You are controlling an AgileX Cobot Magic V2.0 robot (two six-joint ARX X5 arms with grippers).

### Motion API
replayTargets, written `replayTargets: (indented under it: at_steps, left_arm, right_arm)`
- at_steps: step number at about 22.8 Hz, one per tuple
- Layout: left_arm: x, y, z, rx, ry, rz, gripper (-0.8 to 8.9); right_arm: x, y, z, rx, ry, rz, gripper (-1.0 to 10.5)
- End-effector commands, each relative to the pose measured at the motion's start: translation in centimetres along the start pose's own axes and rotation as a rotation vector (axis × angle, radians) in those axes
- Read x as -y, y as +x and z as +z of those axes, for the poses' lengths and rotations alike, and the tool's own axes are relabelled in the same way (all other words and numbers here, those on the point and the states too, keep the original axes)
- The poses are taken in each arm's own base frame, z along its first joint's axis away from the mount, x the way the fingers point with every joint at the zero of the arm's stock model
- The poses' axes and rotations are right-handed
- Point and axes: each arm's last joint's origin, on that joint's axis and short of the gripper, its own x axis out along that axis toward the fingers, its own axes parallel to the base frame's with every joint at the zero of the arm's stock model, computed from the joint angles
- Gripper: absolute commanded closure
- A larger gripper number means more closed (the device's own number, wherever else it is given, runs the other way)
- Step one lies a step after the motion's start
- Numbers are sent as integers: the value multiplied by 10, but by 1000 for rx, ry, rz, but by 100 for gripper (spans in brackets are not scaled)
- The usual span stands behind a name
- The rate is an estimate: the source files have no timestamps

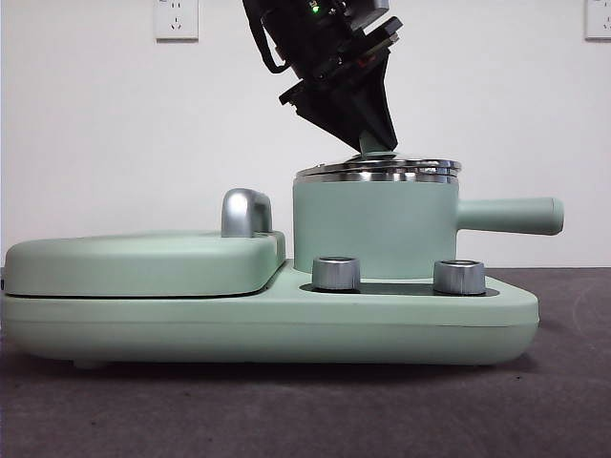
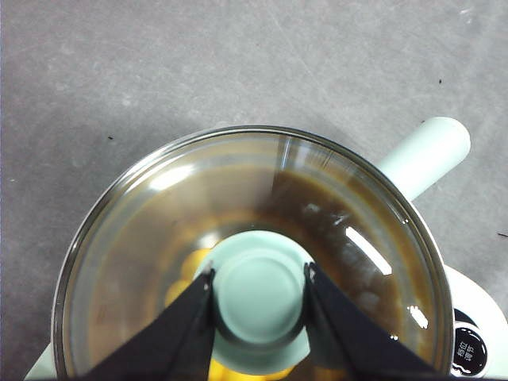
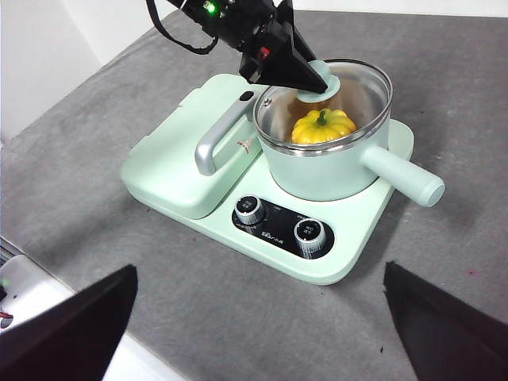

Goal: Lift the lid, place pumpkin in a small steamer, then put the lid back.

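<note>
gripping the mint-green knob, the left gripper [image 2: 259,295] held the round glass lid with steel rim [image 1: 378,170] directly beneath it, seated slightly tilted on the mint-green cylindrical steamer pot [image 1: 374,227]. the glossy yellow ribbed pumpkin [image 3: 322,127] sat inside. the right gripper [image 3: 258,317] waited near, spread wide.

A plain white wall [image 1: 95,143] carries two white wall sockets [image 1: 177,19], one seemingly cut off at the corner, behind the dark grey matte surface [image 1: 286,410].
</note>
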Motion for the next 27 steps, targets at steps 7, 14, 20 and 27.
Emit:
replayTargets:
  at_steps: [7, 14, 20, 27]
  left_arm:
    - [-2, 3, 3, -14, 25, 72, 799]
    - [2, 3, 4, -18, 29, 65, 783]
    - [1, -5, 11, 32, -40, 79, 270]
    - [18, -88, 18, 42, -91, 84, 273]
  right_arm:
    - [-1, -2, 2, 16, 12, 9, 460]
    - [-1, -2, 2, 16, 11, 9, 460]
    - [-1, -2, 2, 16, 11, 9, 460]
    - [-1, -2, 2, 15, 12, 10, 460]
